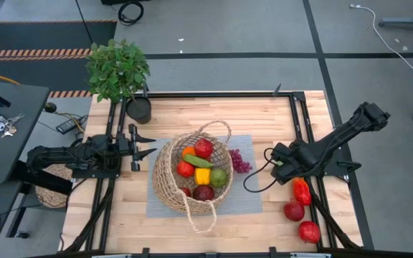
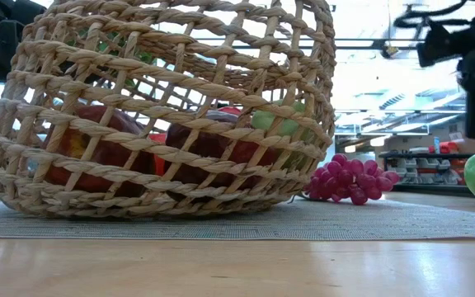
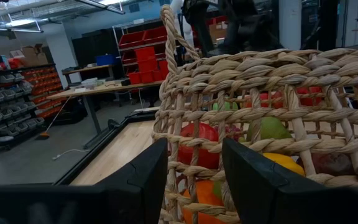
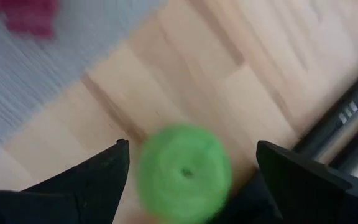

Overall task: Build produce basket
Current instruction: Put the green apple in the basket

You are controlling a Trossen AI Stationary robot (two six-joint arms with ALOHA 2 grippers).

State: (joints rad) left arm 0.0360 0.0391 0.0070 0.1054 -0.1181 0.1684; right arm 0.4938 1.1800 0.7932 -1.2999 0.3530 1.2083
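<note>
A: Biggest first? Wooden table, grey mat at its middle, under the basket.
B: And the basket itself? Standing upright on the mat, mouth facing up in the overhead shot, one loop handle toward the table's near edge, one toward the far edge.
A: Inside? Red apple, orange, yellow pepper, green apple, dark plum, more red pieces.
B: Outside the basket? Purple grapes just beside its right side, on the mat. Red pepper and two red fruits well apart to the right, on bare wood.
A: Potted plant? Beyond the basket's far-left side, at the table corner.
B: Left hand? Spread, just beside the basket's left wall, fingers close to the weave, nothing pinched.
A: Right hand? To the right of the grapes, spread wide over a green fruit on the wood, not closed on it.
</note>
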